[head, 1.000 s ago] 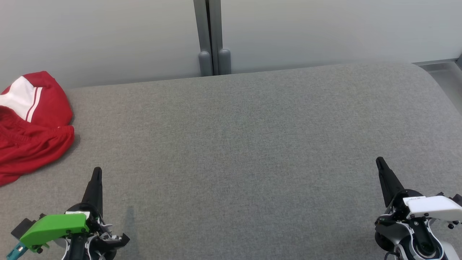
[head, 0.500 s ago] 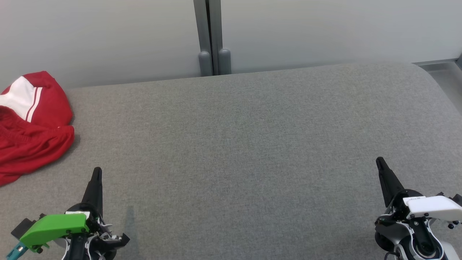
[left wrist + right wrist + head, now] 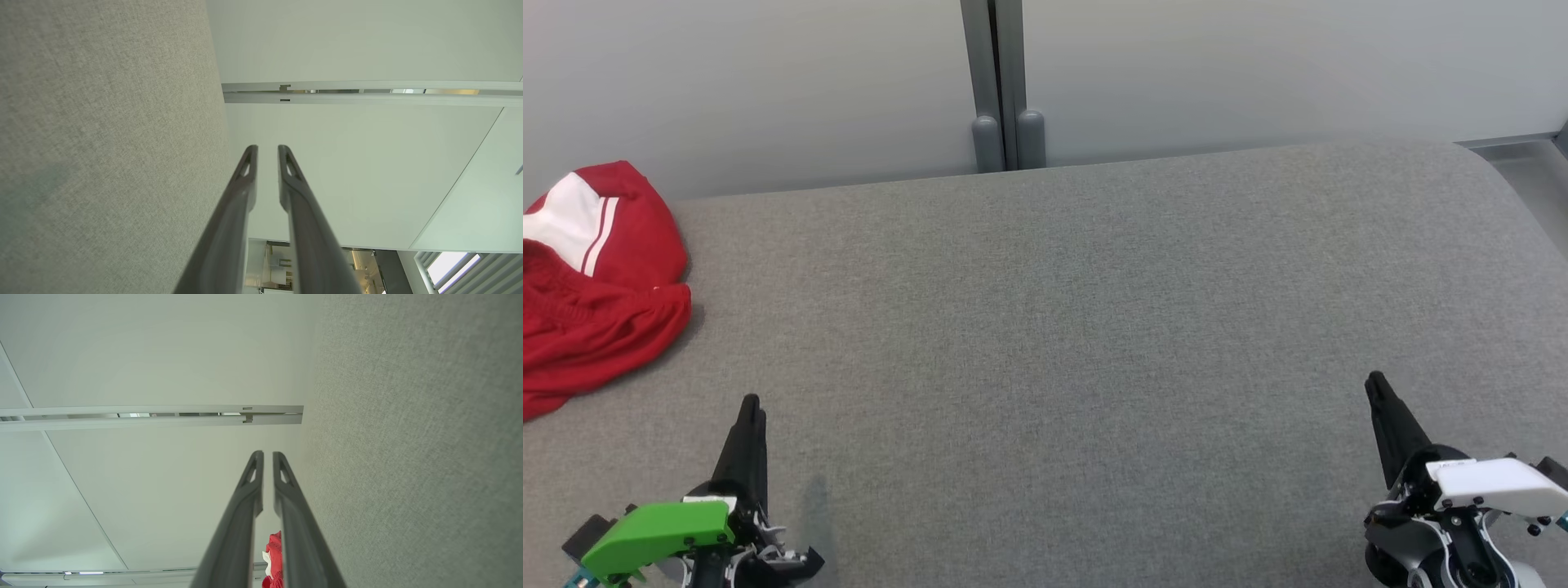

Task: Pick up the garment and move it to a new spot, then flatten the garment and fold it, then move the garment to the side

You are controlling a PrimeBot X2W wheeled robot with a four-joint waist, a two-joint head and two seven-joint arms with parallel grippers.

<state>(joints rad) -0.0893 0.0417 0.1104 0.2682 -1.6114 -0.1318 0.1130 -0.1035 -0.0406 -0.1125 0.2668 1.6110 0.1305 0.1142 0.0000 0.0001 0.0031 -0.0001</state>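
Green-capped left pincer [image 3: 750, 404], white-capped right pincer [image 3: 1375, 382]; long dark fingers [image 3: 229, 228]

The red garment [image 3: 596, 302], white-panelled and striped, is lying crumpled at the left edge of the grey surface [image 3: 1094, 327].

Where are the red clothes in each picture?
Head view: the red garment lies at the far left edge, on the grey cushion.
Right wrist view: it peeks in at the bottom, in the gap of the right end effector.
Left wrist view: cushion on the left, pale wall on the right.
Shared landmark: the grey wall rail, upright in the head view, lying sideways in both wrist views.
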